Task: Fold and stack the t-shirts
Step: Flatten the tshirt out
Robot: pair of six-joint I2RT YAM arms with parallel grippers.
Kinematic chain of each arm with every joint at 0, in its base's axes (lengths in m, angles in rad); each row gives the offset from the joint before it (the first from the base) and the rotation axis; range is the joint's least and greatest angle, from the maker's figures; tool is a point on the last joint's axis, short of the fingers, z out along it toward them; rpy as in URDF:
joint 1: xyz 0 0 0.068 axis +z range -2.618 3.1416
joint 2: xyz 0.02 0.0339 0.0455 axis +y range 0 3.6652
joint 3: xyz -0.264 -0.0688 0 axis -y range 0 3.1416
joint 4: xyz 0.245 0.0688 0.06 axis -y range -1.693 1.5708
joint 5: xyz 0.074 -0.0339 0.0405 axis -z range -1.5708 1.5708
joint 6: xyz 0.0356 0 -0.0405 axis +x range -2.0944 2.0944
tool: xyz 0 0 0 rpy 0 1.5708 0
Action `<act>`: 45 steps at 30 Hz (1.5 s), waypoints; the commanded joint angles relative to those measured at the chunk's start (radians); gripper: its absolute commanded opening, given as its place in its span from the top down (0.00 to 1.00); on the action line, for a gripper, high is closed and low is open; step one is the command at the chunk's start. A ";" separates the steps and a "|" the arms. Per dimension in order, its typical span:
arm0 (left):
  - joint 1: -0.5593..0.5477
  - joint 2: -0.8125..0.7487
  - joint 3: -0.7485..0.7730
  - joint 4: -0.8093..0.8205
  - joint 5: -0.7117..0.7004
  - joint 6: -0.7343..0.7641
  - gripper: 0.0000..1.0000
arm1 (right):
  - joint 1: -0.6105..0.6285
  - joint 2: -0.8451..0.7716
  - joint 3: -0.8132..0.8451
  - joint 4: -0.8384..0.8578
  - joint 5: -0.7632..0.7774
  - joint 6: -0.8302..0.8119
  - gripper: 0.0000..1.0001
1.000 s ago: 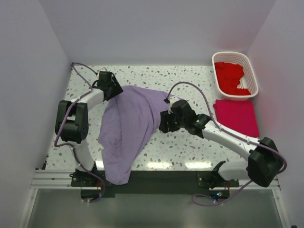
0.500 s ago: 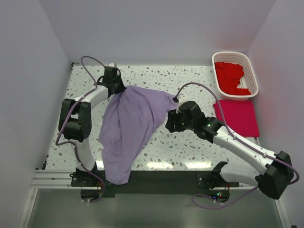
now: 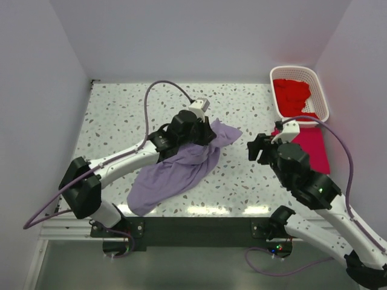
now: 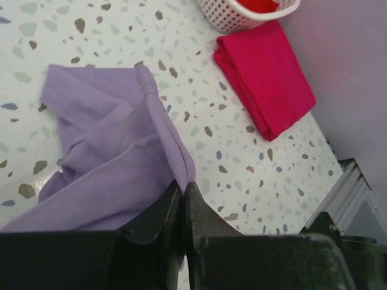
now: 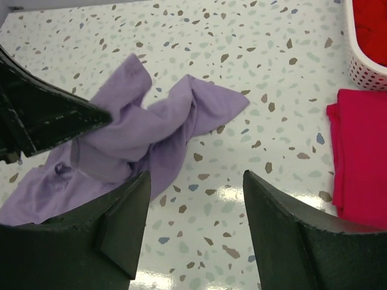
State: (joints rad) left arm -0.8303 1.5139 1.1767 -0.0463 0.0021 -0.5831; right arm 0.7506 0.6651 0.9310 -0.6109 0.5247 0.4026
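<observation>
Tabletop point(image 3: 121, 115): white terrazzo, flecked with grey, brown and bluish chips. Two glare patches are seen near its front edge, one of them at mid-front point(image 3: 202, 209).

Basket point(image 3: 294, 68): white perforated plastic, oblong, set in the far right corner of the tabletop (long side running front to back). Its holed wall is also caught at the top of the left wrist view point(image 4: 227, 21) and at the upper right of the right wrist view point(image 5: 366, 69).

Enclosure: pale back wall point(image 3: 193, 42), left wall point(image 3: 36, 121) and right wall point(image 3: 357, 90) are noted around the tabletop.

Aluminium rail point(image 3: 66, 226): fixed along the near edge; a corner is glimpsed in the left wrist view point(image 4: 351, 181). A dull grey panel point(image 3: 193, 266) lies below it.
</observation>
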 commanded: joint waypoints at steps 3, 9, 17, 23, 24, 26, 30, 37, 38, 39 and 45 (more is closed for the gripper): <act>-0.007 0.080 -0.042 0.019 -0.044 0.020 0.80 | 0.001 0.082 -0.026 -0.033 -0.023 0.019 0.32; -0.091 0.095 -0.089 0.068 -0.033 0.045 0.61 | 0.001 0.151 -0.109 0.017 -0.107 0.076 0.29; -0.112 -0.007 -0.198 0.067 -0.085 0.022 0.47 | -0.007 0.228 -0.161 0.079 -0.068 0.119 0.21; -0.013 -0.075 -0.236 -0.010 -0.154 0.046 0.47 | -0.114 0.414 -0.120 0.223 -0.190 0.165 0.20; -0.015 -0.080 -0.232 -0.027 -0.165 0.055 0.46 | -0.128 0.454 -0.075 0.240 -0.205 0.173 0.20; -0.015 -0.093 -0.239 -0.040 -0.157 0.058 0.46 | -0.173 0.537 -0.025 0.250 -0.244 0.173 0.21; -0.013 -0.146 -0.290 -0.053 -0.180 0.055 0.41 | -0.263 0.752 0.084 0.276 -0.293 0.163 0.28; -0.033 -0.158 -0.316 -0.096 -0.198 0.081 0.34 | -0.344 0.896 0.092 0.362 -0.474 0.145 0.53; -0.042 -0.158 -0.318 -0.105 -0.205 0.083 0.34 | -0.344 0.889 0.072 0.361 -0.485 0.143 0.63; -0.043 -0.158 -0.318 -0.109 -0.206 0.081 0.34 | -0.344 0.889 0.060 0.361 -0.482 0.143 0.71; -0.046 -0.173 -0.289 -0.136 -0.198 0.075 0.34 | -0.349 0.681 -0.147 0.336 -0.419 0.130 1.00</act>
State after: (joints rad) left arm -0.8730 1.3808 0.8642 -0.1699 -0.1791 -0.5289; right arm 0.4038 1.4765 0.8757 -0.2909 0.0864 0.5392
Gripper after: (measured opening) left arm 0.664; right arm 0.012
